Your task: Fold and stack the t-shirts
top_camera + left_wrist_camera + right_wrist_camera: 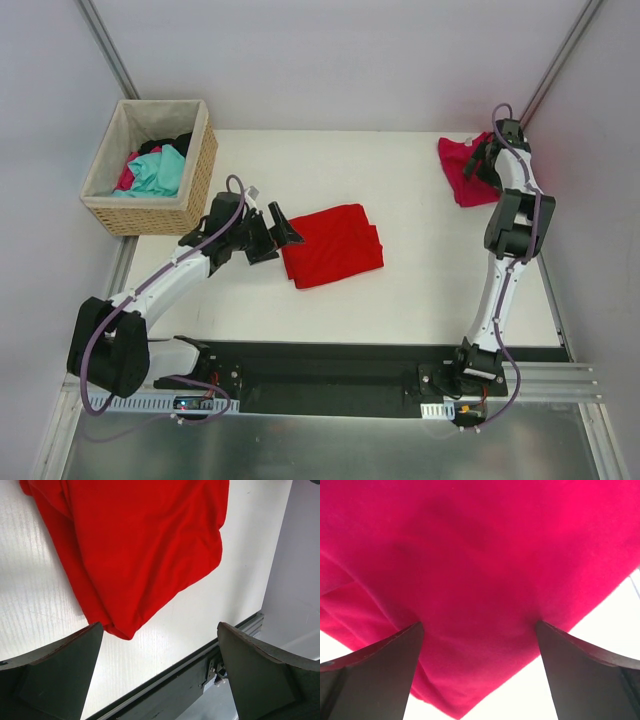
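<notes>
My left gripper (281, 238) hangs low over the table (430, 270), a little toward 9 o'clock from its middle, with its fingers (60, 675) spread wide and nothing between them. Just past their tips, at 3 o'clock from that hand, the red t-shirt (333, 243) lies folded into a rough rectangle. In my left wrist view a corner of the same shirt (145, 545) points down into the gap between the fingers, with bare white tabletop around it. Farther out, at about 2 o'clock on the table and close to the right wall, my right gripper (480, 160) is over the magenta-pink t-shirt (458, 172), which lies roughly folded. Those fingers (375, 675) also stand wide apart; the pink cloth (480, 555) fills the view beyond them, and I cannot tell whether they touch it. At 10 o'clock, off the table's far left corner, a wicker basket (150, 215) holds more clothes, a teal piece (160, 172) on top.
</notes>
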Motion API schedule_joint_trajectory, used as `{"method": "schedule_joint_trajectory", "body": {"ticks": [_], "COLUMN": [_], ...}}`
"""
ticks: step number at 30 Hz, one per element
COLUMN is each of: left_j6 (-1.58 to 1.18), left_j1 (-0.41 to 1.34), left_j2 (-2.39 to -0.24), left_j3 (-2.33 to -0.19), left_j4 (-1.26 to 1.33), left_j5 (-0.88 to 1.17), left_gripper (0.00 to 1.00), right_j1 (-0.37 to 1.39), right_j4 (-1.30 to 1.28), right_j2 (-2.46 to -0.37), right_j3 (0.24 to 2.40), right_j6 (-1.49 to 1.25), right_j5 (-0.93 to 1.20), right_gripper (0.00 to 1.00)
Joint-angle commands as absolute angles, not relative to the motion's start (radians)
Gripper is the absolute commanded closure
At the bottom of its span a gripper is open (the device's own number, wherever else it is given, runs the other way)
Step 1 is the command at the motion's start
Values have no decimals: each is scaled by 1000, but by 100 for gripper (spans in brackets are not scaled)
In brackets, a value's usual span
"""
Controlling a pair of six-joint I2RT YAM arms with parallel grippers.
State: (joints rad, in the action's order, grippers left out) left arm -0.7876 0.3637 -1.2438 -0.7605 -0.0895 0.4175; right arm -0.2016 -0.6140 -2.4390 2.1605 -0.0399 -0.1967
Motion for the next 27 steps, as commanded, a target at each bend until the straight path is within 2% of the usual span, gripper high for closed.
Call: {"method": "schedule_joint_trajectory", "body": {"ticks": [1,9,14,20,23,27], "left_j6": [-776,-799,-807,-810,-808,-810], "left_j1": [347,344,342,342,341,339], "left_j2": [-1256,-1253,-1226,-1167,-1146,-1143], "left_j3": [-756,-733,-709,-680,-670,-669], "left_j4": [-80,-68,-64,-63,-66,-64], "left_j5": [440,443,445,448,456,463], "left_gripper": [1,1,1,1,1,1], "right_j1": [-183,-114,-43,-17,-18,-20], "right_j4": [-681,-865,-951,-943,-888,-890], "right_j2": [-2444,-2488,-2474,-2428,-2329,-2261], "right_j3": [2226,2342,2304,2212,2149,2174], "right_j6": [-48,-6,-6,-5,-6,-6], "right_j5": [-183,-196,-207,-228,-239,-227], "right_gripper": [0,3,3,3,3,3]}}
